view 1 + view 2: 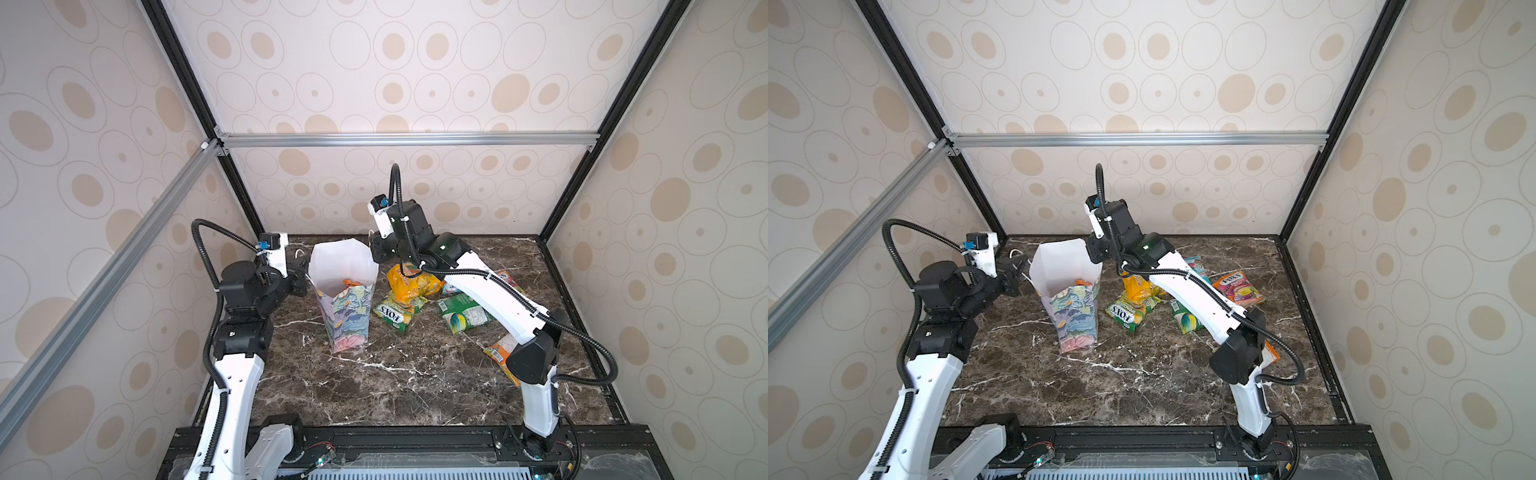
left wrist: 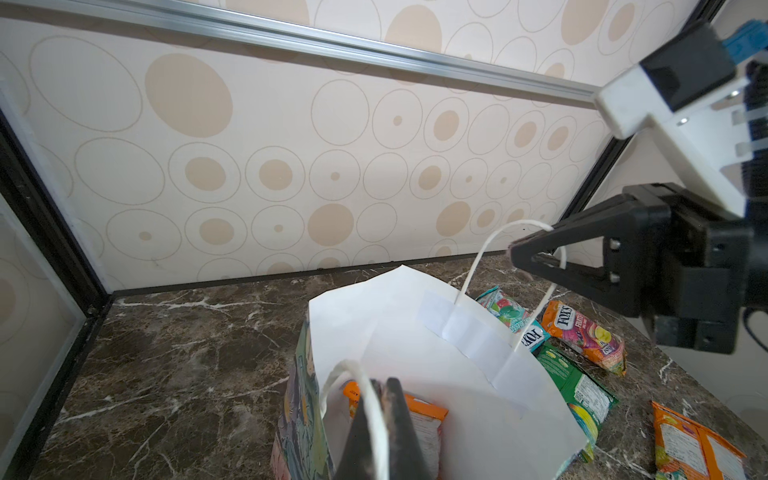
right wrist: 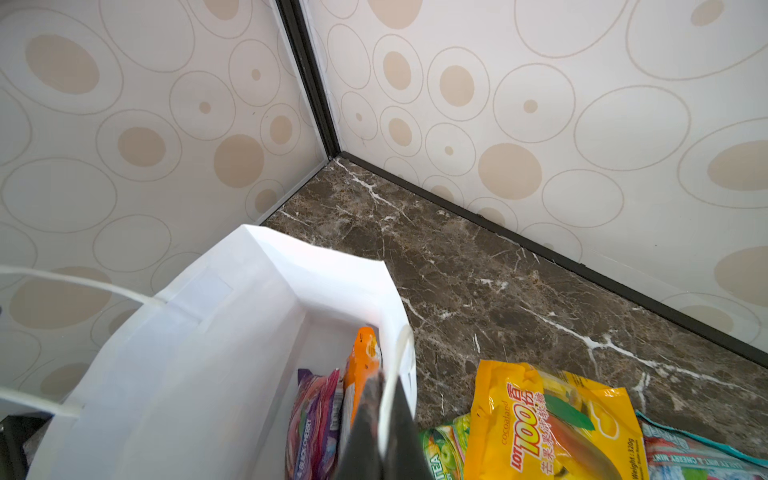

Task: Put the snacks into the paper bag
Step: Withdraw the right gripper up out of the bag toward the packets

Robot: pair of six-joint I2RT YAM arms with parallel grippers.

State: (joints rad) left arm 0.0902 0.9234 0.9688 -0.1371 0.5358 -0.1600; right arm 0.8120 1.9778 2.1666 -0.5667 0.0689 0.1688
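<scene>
The paper bag (image 1: 347, 316) stands upright at about 9 o'clock from the middle of the table (image 1: 395, 386), its mouth open. My left hand (image 2: 376, 432) is clenched on the left cord handle (image 2: 372, 395) at the mouth's 9 o'clock. My right hand (image 3: 384, 432) is clenched on the right cord handle (image 2: 478, 266) at about 2 o'clock. Neither hand carries a packet.

An orange packet (image 3: 363, 353) and a purple packet (image 3: 316, 411) already stand inside the bag. The rest lie loose from 3 to 4 o'clock of the bag: a yellow packet (image 3: 552, 419), a green FOX'S packet (image 1: 399, 311), and others partly under my right arm.

I judge the bag light and thin-walled. It would crease or tip under a sideways tug, so I'd pull on the soft cords gently, just enough to keep the mouth spread.

The packets look glossy, slippery, light and crinkly. I'd pinch each at a flat sealed edge rather than across its puffy middle. The yellow one looks the biggest and likely the heaviest, so it wants a deeper bite on its seam.
</scene>
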